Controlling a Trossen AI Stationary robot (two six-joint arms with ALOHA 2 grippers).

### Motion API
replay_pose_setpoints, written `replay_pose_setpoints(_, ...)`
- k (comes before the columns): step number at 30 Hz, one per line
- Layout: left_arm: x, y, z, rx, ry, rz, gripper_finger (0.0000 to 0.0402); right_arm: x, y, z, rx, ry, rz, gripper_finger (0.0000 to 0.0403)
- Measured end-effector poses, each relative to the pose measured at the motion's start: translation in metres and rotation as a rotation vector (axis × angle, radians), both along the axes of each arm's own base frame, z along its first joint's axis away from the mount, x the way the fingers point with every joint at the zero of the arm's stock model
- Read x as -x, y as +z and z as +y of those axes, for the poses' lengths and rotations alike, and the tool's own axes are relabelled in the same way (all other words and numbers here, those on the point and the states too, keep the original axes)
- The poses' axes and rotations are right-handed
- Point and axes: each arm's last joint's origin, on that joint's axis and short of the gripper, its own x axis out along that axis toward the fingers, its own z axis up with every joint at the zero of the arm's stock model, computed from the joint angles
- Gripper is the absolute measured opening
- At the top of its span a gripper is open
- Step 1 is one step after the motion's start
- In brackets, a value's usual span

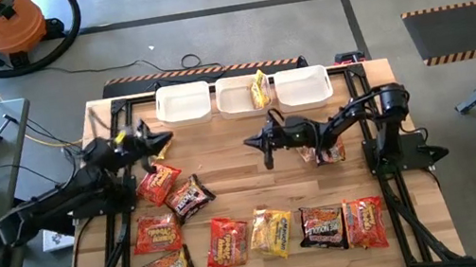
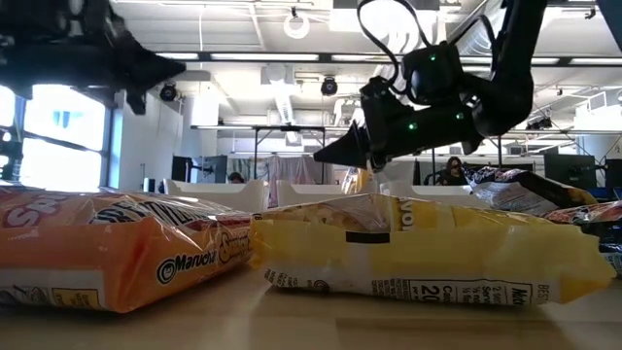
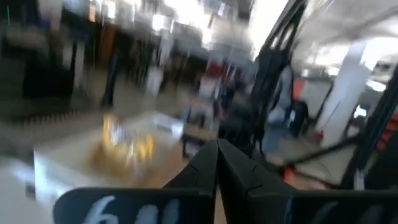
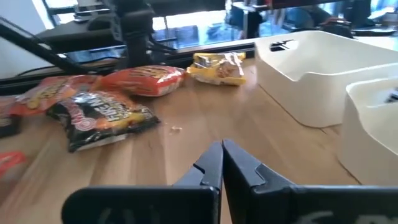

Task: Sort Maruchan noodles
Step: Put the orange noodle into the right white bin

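Both the left gripper (image 1: 166, 146) and right gripper (image 1: 247, 143) hang clenched and empty above the table (image 1: 235, 177), so whichever goes first should spread its fingers before dropping squarely onto one of the packets (image 1: 273, 231) strewn along the near side.

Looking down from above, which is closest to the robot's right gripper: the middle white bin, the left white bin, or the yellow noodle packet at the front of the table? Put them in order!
From the right gripper:
1. Middle bin, just behind it at the table's back.
2. Yellow packet, in the front row.
3. Left bin, back and towards the left arm's side; nearly tied with the packet.
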Motion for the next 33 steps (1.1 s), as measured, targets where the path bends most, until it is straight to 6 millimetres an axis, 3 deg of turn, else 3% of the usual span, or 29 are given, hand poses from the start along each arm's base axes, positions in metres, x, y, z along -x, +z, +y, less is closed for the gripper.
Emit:
replay_pose_setpoints(5, -0.020, -0.001, 0.009, 0.187, -0.014, 0.292, 0.0024, 0.003, 0.000, -0.012, 0.003, 0.032, -0.004, 0.0000)
replay_pose_setpoints(15, -0.055, -0.004, -0.003, 0.415, -0.096, 0.883, 0.0134, 0.007, 0.000, -0.028, 0.000, 0.077, -0.008, 0.0000)
replay_pose_setpoints(26, -0.081, -0.017, -0.015, 0.321, -0.017, 1.409, 0.0186, 0.007, 0.000, -0.027, -0.001, 0.087, -0.008, 0.0000)
replay_pose_setpoints(33, -0.091, -0.039, -0.019, 0.267, -0.022, 1.572, 0.0192, 0.007, 0.000, -0.027, -0.001, 0.087, -0.008, 0.0000)
